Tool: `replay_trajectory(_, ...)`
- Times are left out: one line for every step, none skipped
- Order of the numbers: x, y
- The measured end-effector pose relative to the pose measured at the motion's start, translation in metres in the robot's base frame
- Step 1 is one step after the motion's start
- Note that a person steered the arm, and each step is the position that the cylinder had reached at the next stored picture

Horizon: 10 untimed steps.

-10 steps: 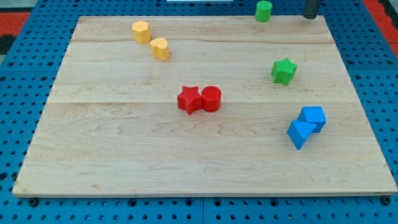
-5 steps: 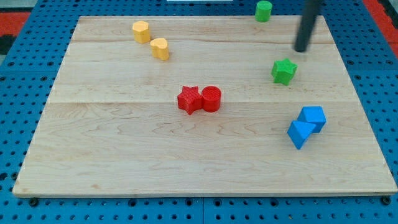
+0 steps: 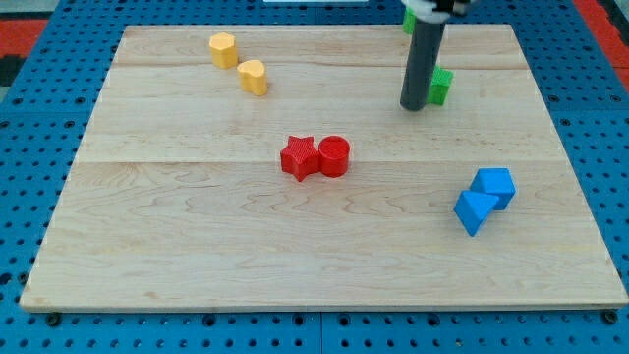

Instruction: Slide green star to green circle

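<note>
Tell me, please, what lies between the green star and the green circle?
In the camera view, my rod crosses that stretch, hiding most of the green circle; my tip sits against the green star on its left.

A single straight rod, round in cross-section like a thick dowel, dark charcoal to black, with a smooth, matte surface and a faint lighter sheen running down one side. It keeps the same thickness along its visible length. At the view's top edge a pale, whitish collar wraps the rod where it joins a darker part, mostly cut off by the frame. My tip [image 3: 414,107] is a blunt, flat-cut end, as dark as the rod.
</note>
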<state>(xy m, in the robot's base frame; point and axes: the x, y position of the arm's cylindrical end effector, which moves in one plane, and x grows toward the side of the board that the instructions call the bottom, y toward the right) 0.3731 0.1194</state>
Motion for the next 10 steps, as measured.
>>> replay_trajectory(-0.012,0.010)
replay_trajectory(-0.053,0.014)
replay_trajectory(-0.054,0.028)
replay_trajectory(-0.044,0.038)
replay_trajectory(-0.039,0.052)
replay_trajectory(-0.070,0.054)
replay_trajectory(-0.104,0.054)
replay_trajectory(-0.091,0.071)
replay_trajectory(-0.106,0.110)
replay_trajectory(-0.135,0.063)
